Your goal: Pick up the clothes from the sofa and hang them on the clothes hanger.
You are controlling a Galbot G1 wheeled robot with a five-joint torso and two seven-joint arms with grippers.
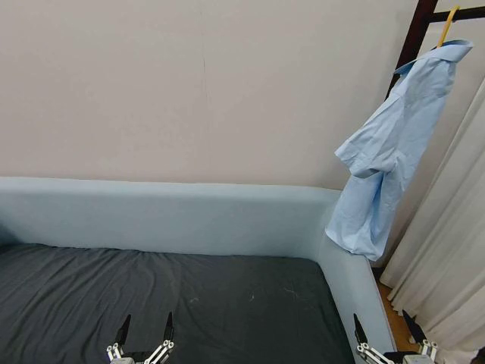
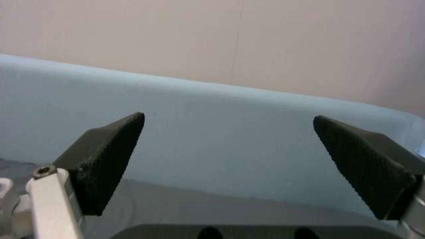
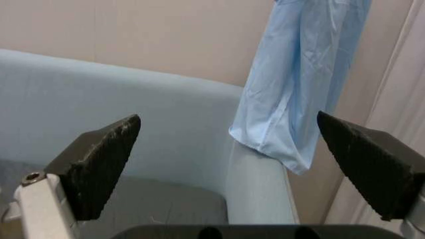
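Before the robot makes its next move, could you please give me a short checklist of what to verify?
1. Light blue short-sleeved shirt draped on the yellow wooden hanger: ok.
2. Hanger seated on the dark brown rack: ok, its hook is over the bar.
3. Shirt hem apart from the pale blue sofa armrest: cannot tell.
4. No garment on the dark grey seat cushion: ok for the part in view.
5. Left gripper open, holding nothing, low over the cushion: ok.
6. Right gripper open, holding nothing, by the armrest: ok.
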